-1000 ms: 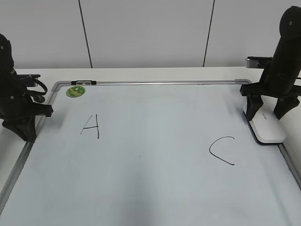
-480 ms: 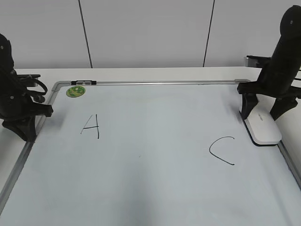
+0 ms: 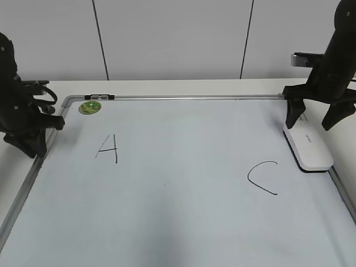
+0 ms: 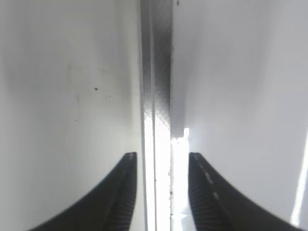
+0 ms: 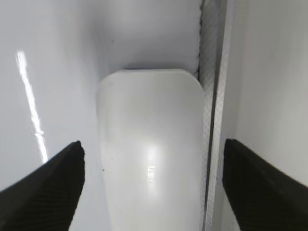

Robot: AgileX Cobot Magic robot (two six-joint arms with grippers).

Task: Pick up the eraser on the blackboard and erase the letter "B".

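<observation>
The white eraser (image 3: 309, 147) lies flat on the blackboard (image 3: 178, 211), against its right frame edge. My right gripper (image 3: 310, 124) hovers just above the eraser's far end, open, with a finger on each side and nothing held. In the right wrist view the eraser (image 5: 151, 144) lies between the wide-apart fingers (image 5: 151, 166), beside the grey frame (image 5: 211, 96). No letter "B" shows; the board between the black "A" (image 3: 107, 149) and "C" (image 3: 262, 177) is blank. My left gripper (image 3: 28, 146) is open and empty over the left frame edge (image 4: 156, 72).
A round green sticker (image 3: 89, 107) sits at the board's far left corner. The board's grey frame (image 3: 183, 97) runs along the back and both sides. A pale wall stands behind the table.
My right gripper slid the eraser slightly left along the right edge, let go of it and rose above it. My left arm lifted a little.
</observation>
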